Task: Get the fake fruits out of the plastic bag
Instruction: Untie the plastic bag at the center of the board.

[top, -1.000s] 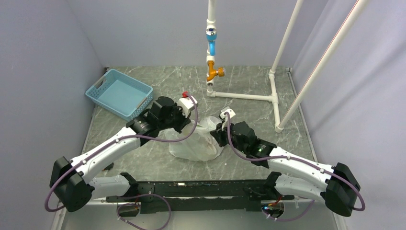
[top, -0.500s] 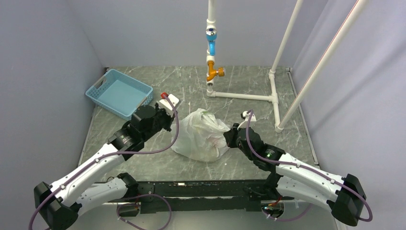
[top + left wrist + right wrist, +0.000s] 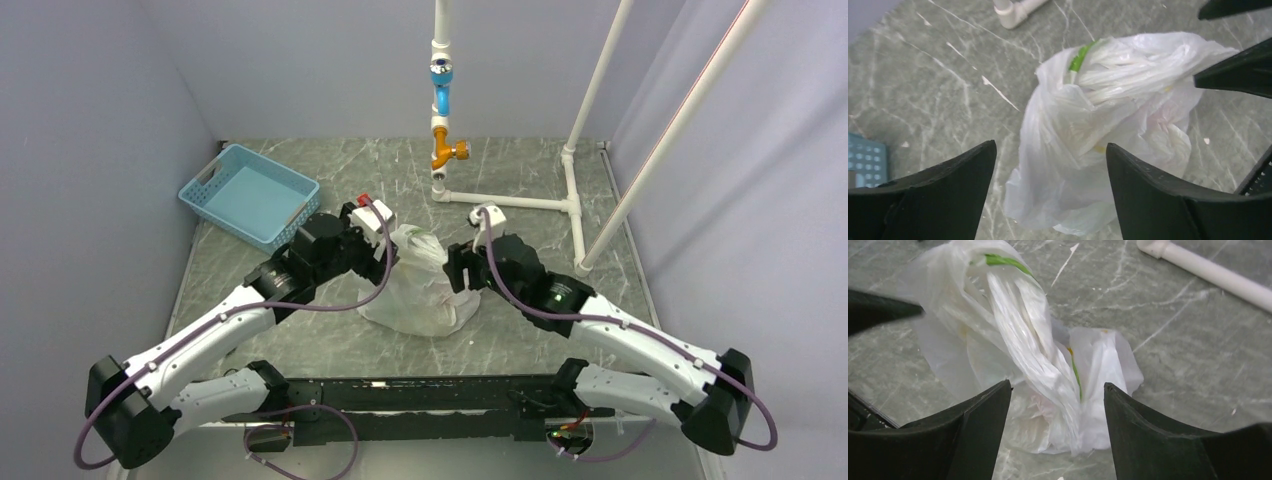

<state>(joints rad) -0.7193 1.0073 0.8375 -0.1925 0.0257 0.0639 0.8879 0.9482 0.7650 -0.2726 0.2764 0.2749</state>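
The plastic bag [image 3: 420, 288] is a crinkled white heap on the marble table, its handles bunched into a twisted strand [image 3: 1023, 325] with green print. The fake fruits are hidden inside; only a faint pink tinge [image 3: 1040, 401] and a yellow spot [image 3: 1099, 148] show through the film. My left gripper [image 3: 1050, 145] hangs open just over the bag's left side, nothing between its fingers. My right gripper [image 3: 1057, 385] is open over the bag's right side, its fingers either side of the twisted strand without touching it. In the top view the left gripper [image 3: 392, 250] and right gripper [image 3: 452, 268] flank the bag.
A blue lattice basket [image 3: 250, 195] sits at the back left, close to the left arm's wrist. A white pipe frame [image 3: 510, 202] with a blue and orange valve [image 3: 441, 110] stands behind the bag. Its slanted poles [image 3: 600, 90] rise on the right.
Both grippers have gone from shut to open. Half a second ago they stood back from the bag; now both are close in again, and the bag is bunched taller.
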